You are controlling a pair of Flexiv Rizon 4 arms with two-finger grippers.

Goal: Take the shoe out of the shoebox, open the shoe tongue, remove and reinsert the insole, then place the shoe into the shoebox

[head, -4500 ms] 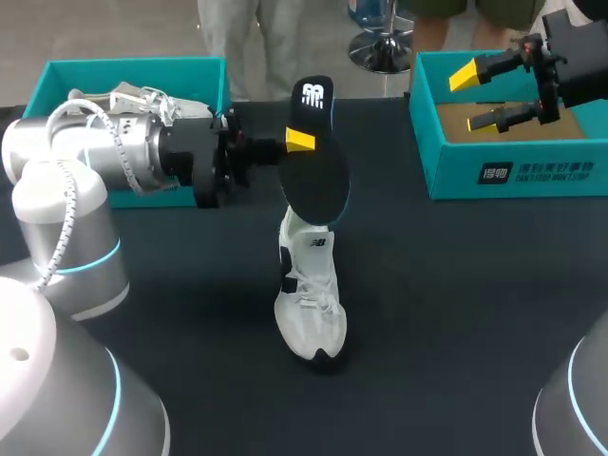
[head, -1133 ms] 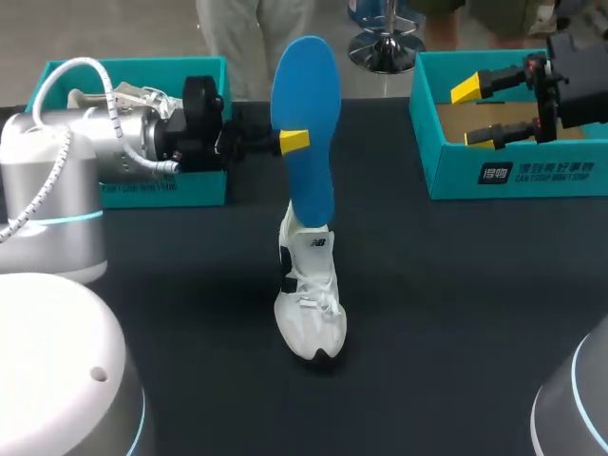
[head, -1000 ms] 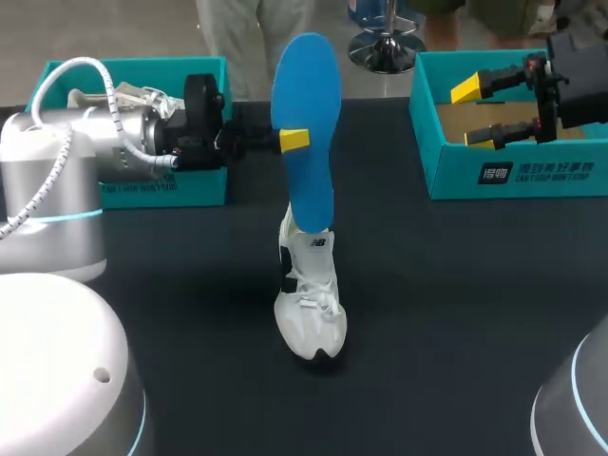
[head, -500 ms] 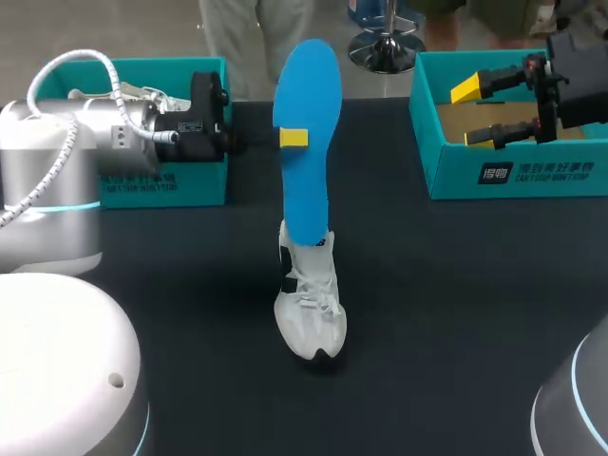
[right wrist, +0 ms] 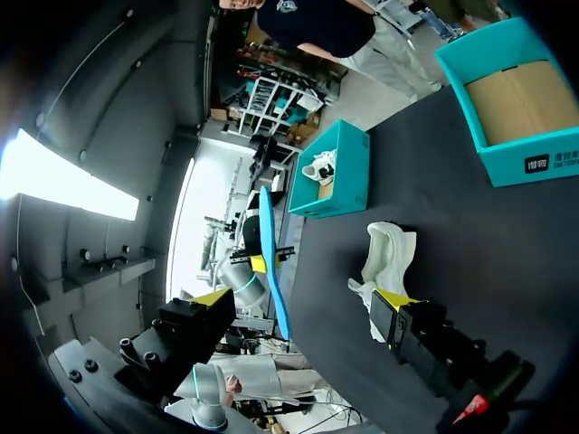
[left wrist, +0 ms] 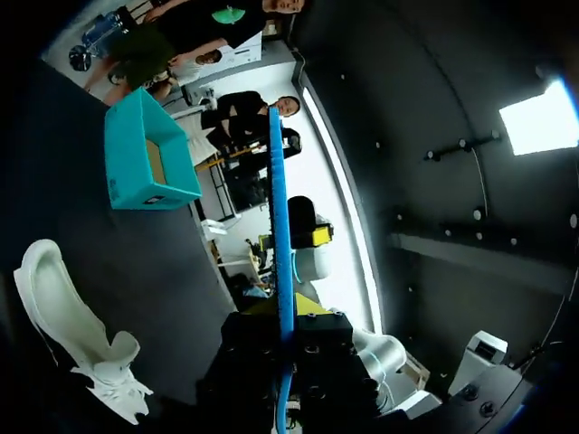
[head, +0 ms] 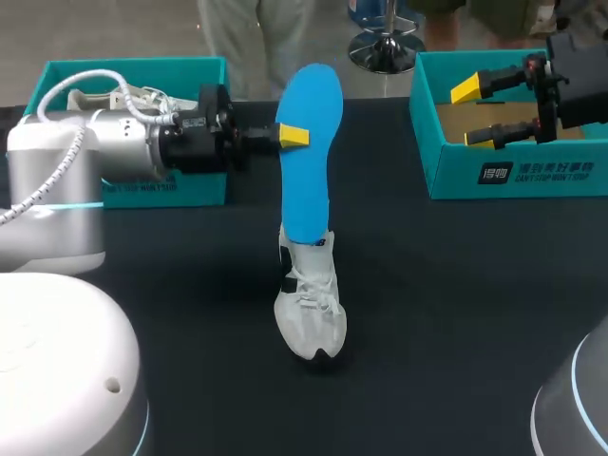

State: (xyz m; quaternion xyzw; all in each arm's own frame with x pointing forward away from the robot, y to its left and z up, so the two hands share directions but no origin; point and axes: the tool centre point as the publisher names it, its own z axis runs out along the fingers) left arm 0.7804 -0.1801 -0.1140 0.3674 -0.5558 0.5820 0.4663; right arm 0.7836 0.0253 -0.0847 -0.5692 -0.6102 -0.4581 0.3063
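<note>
The insole [head: 309,152] is clamped level by the left gripper [head: 293,137], high above the bench. Reinsertion is judged due, by lowering. The right gripper [head: 472,102] is held open.

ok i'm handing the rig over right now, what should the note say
Left gripper: shut on the blue insole, held level, high above the bench.
Right gripper: open, empty, above the right shoebox.
Shoe: mid-table, out of the box.
Done: shoe out, insole removed.
Left: seat the insole, put the shoe into the shoebox.
</note>
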